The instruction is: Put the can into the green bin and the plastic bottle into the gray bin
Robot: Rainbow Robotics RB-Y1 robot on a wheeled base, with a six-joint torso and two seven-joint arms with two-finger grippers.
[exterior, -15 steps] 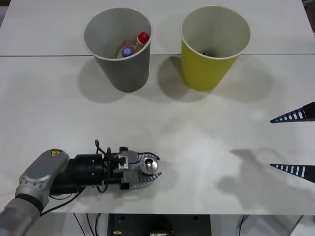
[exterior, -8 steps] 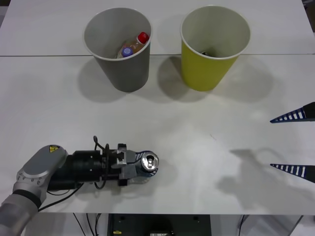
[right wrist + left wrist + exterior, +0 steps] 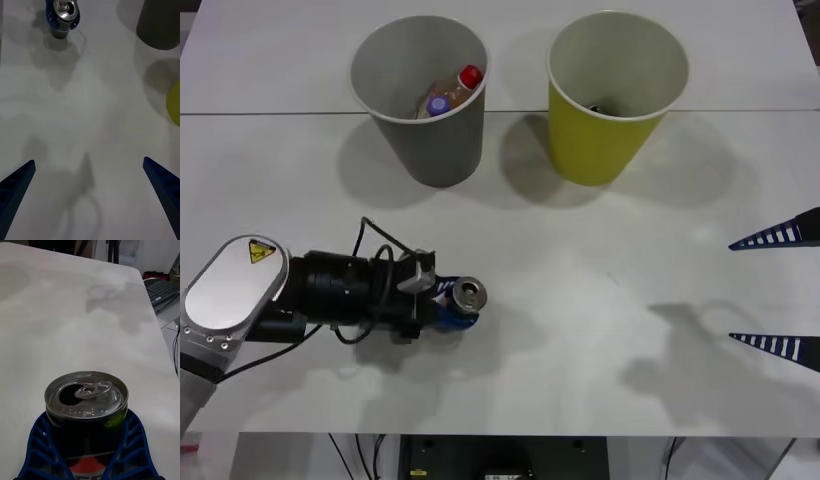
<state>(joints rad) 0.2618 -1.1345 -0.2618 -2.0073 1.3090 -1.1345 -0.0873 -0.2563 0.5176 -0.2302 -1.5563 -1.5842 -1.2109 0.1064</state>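
Step in hand: can (image 3: 469, 295) pickup. Left gripper (image 3: 448, 306) is clenched on the can, upright at about 7 o'clock on the tabletop (image 3: 600, 260) — lift looks under way. Next move calls for a carry toward 1 o'clock and a release over the green bin (image 3: 612, 95).

Gray bin (image 3: 423, 100), 11 o'clock, holds capped bottles (image 3: 452, 92). Right gripper (image 3: 778, 290) idles spread at 3 o'clock.

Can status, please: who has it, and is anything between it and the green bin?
Left end effector shut on can, near table edge. Right end effector open, idle at right. Bare table up to green bin.
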